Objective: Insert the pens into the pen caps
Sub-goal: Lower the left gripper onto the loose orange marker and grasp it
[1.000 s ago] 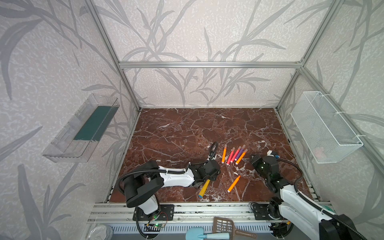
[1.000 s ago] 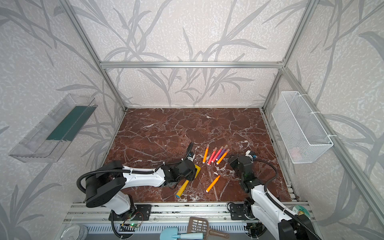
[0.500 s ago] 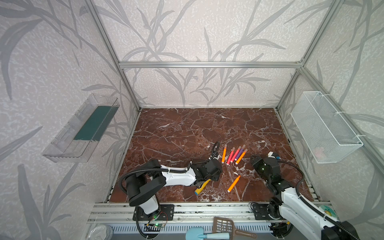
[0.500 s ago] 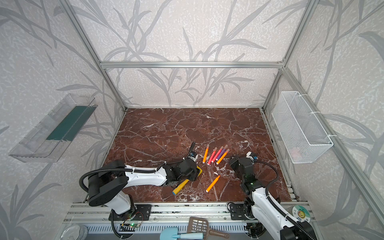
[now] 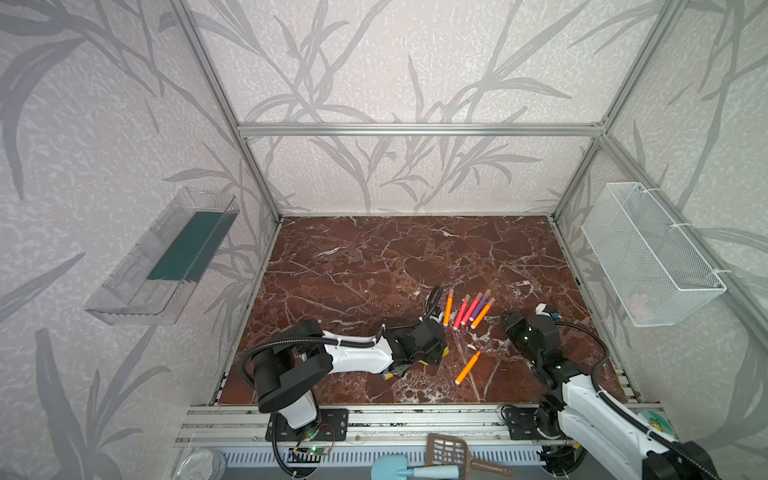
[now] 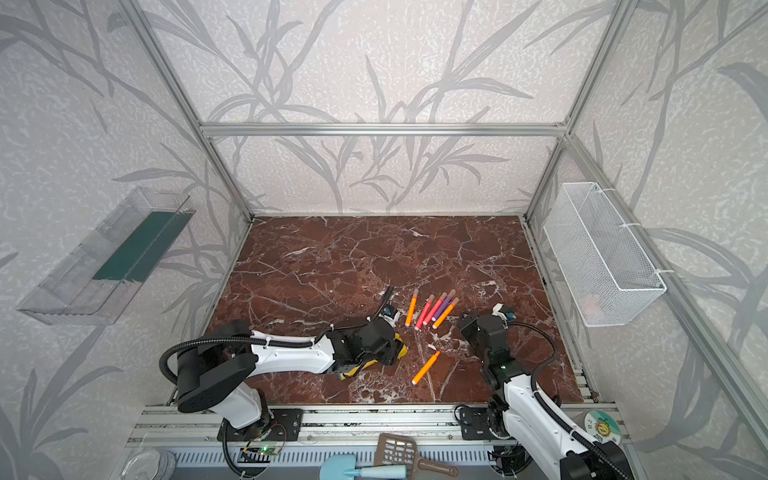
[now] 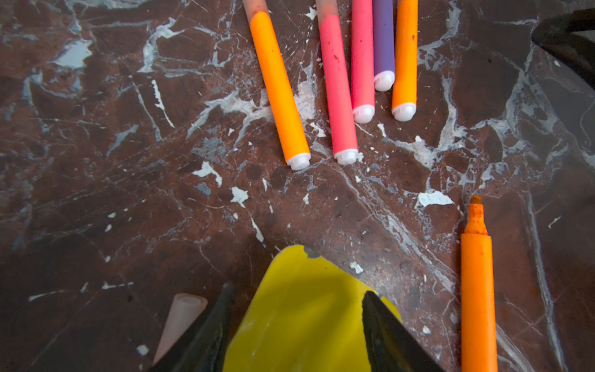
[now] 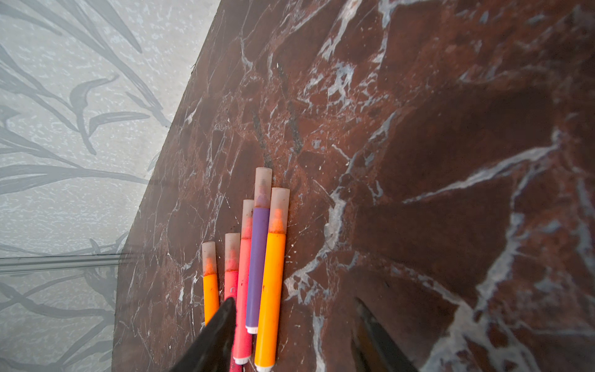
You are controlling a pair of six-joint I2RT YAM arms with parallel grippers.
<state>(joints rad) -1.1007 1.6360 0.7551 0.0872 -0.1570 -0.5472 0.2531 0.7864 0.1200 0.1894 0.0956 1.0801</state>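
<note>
Pens point(image 5: 469, 309) near the yellow shovel point(image 7: 302, 306), one without cap
Left gripper point(image 7: 296, 289) is over the shovel blade, jaws about half wide. Five capped pens lie in a row beyond the shovel; the bare orange pen point(image 7: 477, 290) and a loose pen cap point(image 7: 180, 319) lie at its two sides. Right gripper point(image 8: 293, 299) stands open and empty, apart from the shovel.

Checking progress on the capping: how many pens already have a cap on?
5, in one row on the table: orange, pink, pink, purple, orange. A sixth orange pen lies apart, uncapped. None seems hidden.
</note>
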